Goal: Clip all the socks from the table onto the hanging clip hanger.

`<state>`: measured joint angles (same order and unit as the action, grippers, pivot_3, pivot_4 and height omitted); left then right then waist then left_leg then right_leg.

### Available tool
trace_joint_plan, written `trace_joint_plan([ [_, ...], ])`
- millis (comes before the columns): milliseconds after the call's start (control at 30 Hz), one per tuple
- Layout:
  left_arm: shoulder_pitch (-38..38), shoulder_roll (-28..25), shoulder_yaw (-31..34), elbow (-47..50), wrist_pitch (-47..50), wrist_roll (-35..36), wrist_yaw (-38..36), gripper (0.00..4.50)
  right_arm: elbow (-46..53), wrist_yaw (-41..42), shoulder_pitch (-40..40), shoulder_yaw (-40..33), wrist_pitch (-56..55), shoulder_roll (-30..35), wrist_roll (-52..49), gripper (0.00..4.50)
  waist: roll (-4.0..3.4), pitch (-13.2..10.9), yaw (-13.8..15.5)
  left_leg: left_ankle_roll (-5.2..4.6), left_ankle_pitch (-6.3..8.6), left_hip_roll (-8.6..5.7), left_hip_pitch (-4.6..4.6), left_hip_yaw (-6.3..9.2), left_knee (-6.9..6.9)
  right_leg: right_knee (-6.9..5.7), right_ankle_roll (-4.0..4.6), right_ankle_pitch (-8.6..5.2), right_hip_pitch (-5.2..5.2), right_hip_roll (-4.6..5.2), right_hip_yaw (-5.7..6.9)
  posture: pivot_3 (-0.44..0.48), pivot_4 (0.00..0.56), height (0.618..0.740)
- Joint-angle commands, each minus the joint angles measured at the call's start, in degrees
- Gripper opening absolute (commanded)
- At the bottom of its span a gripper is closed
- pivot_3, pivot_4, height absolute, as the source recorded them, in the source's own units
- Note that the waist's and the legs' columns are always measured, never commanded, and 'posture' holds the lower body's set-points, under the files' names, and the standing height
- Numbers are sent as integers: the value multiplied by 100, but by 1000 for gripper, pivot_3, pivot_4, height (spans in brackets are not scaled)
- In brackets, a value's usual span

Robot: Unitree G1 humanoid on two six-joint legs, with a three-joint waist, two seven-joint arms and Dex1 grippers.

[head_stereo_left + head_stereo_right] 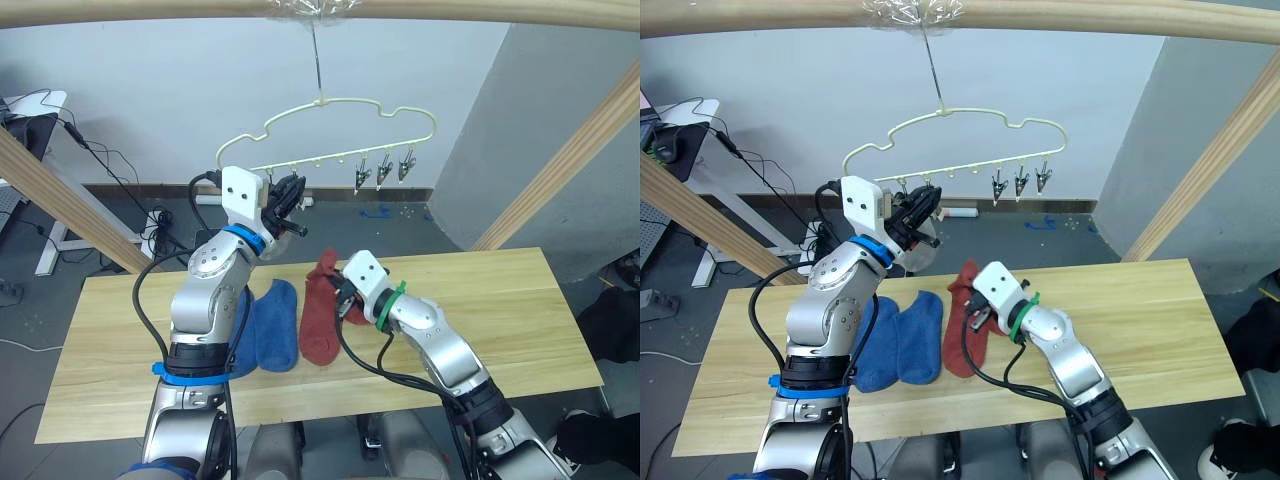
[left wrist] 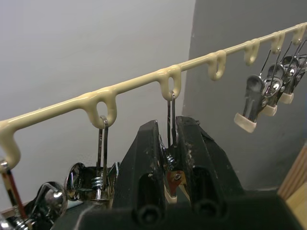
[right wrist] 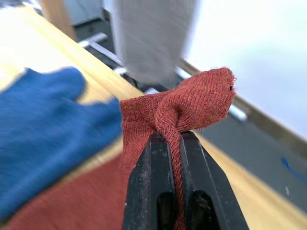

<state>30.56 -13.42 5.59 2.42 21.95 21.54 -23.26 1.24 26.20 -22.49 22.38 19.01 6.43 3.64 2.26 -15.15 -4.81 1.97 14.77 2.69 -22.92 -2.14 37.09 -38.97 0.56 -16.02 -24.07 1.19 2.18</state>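
No brand, label or writing can be read on anything here.

Two blue socks [image 1: 902, 341] lie side by side on the tabletop [image 1: 1140, 320], toward its left half and nearer the back edge than the front. Just to their right lies a rust-red sock [image 1: 320, 322], stretched from the middle of the tabletop toward its back edge, with a second bit of rust-red fabric bunched at its far end; whether that is one sock or two cannot be told. A grey sock hangs from the clip hanger's left end, behind the left gripper.

The right gripper [image 3: 175, 143] sits low over the middle of the tabletop, its fingers [image 3: 152, 182] drawn almost together on a pinched fold of the rust-red sock, whose cuff bulges out above the fingertips.

The clip hanger [image 1: 330, 135] hangs by its hook from the round wooden pole [image 1: 480, 10] above the tabletop's back edge. Three grey clips [image 1: 382, 172] dangle free near its right end, close together; more clips hang at its left end, where their count is hidden behind the left gripper [image 2: 168, 139]. That gripper is raised to the hanger's lower bar, its fingers [image 2: 144, 158] narrowly parted around the wire and body of one clip [image 2: 171, 178], pressing on it from both sides, with another clip [image 2: 100, 167] just beside it.
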Motion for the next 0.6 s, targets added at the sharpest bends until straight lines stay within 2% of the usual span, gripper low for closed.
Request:
trace_joint_plan([
  [33, 97, -53, 78, 294, 179, 230, -85, 217, -153, 39, -417, 30, -228, -280, -51, 0, 0, 0, -3, 1, 0, 0, 0, 0, 1, 0, 0, 0, 0, 0, 0, -168, 278, 740],
  [333, 165, -177, 181, 381, 616, 606, -171, 217, -1020, -137, -945, -223, -1000, -637, -96, 0, 0, 0, 4, 1, 0, -2, -4, -1, 0, 6, 1, 1, 0, 5, 0, -168, 269, 740],
  [600, 138, -189, 173, 416, 703, 655, -179, 217, -1315, -274, -1118, -428, -1305, -756, -96, 0, 0, 0, 0, 2, -1, 0, -1, -1, 1, 0, 2, 1, 0, 5, 0, -171, 265, 740],
])
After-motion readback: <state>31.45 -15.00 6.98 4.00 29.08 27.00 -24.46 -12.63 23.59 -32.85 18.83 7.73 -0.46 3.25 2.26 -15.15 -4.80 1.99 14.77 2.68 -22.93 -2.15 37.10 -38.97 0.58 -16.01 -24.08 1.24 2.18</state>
